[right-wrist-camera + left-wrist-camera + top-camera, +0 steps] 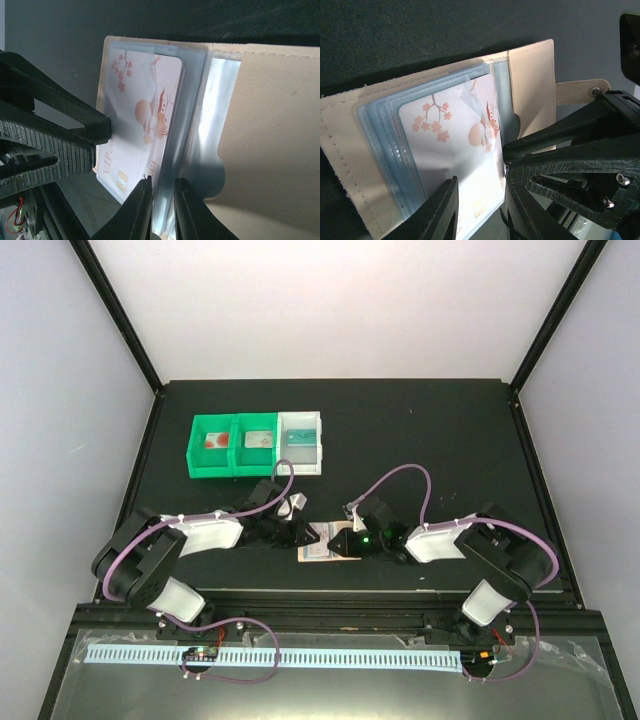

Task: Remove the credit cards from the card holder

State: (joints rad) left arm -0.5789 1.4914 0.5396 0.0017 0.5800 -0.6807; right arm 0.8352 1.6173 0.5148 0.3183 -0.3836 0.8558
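Note:
The tan card holder [320, 551] lies open on the black table between my two grippers. In the left wrist view its blue-grey pockets [375, 125] hold a white credit card with pink blossoms [450, 140]. The card's right edge sticks out of the sleeve. My left gripper [480, 200] is open, with a finger on each side of that card edge. My right gripper [163, 200] is nearly closed on the edge of a clear blue-grey pocket sleeve [200, 130], beside the same card [142, 115]. The tan cover [275, 125] lies to the right.
Two joined green bins [193, 448] and a white bin [321, 445] stand at the back left. One holds a red card [213, 440], one a grey card [258, 440], and one a teal card [298, 438]. The wallet's snap tab [580, 90] points right.

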